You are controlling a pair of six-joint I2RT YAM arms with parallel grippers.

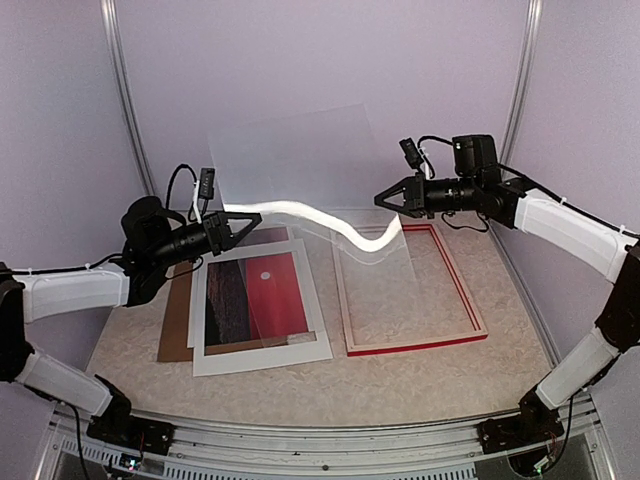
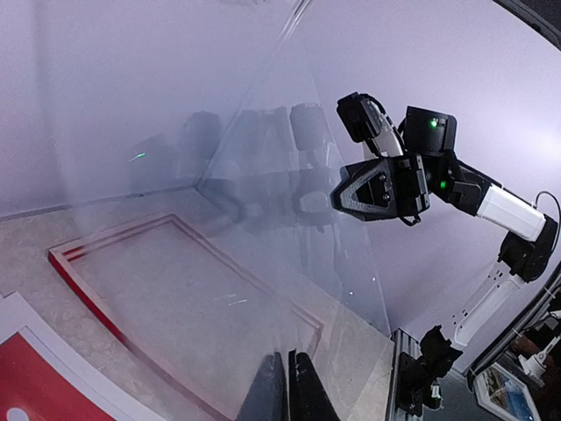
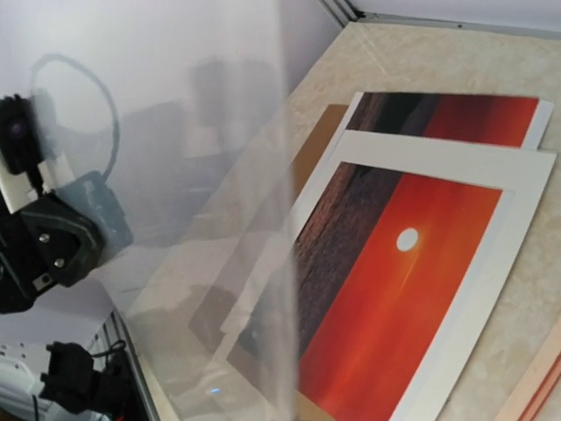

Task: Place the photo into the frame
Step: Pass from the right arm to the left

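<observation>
Aloft, thin clear flexible sheet (image 1: 300,165) was pinched at opposite ends by left claw (image 1: 243,222) and right claw (image 1: 385,198), both closed on it. Rectangular red-and-dark paper photo (image 1: 258,295) was seen flat on surface (image 1: 400,385) below left claw, long axis front-to-back. Red rectangular wooden frame (image 1: 415,344) was seen below right claw. Left arm was judged nearer photo.

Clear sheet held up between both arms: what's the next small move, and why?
Probably lower the clear sheet with both arms together onto the frame. The left gripper and right gripper pinch its opposite edges in mid-air, the frame lies empty, and the photo sits under the white mat.
</observation>
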